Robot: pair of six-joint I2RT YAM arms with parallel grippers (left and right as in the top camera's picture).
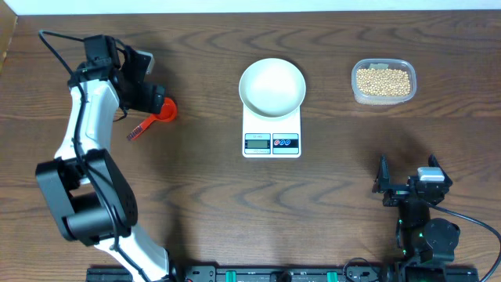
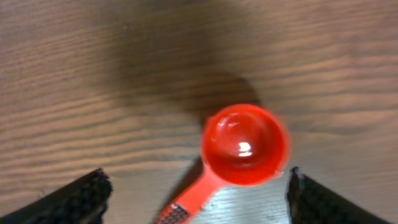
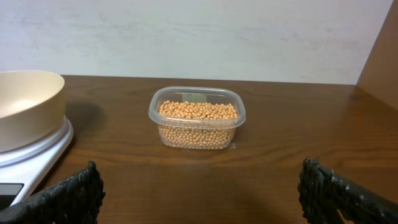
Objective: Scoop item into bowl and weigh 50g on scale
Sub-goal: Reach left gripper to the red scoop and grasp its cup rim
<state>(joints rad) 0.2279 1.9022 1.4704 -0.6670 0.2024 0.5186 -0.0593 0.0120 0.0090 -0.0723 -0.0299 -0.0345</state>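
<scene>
Overhead: nothing scooped yet, soybeans all in the clear tub upper right, white bowl empty on the centre scale, left gripper wide open over the red scoop, right gripper wide, idle.

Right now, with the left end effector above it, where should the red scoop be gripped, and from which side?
Grip the handle, not the cup. The red scoop lies on the table with its cup opening upward and the narrow handle sticking out sideways. Come straight down with the open left end effector and close across the handle's width. The round cup looks wider, though it would fit.
</scene>
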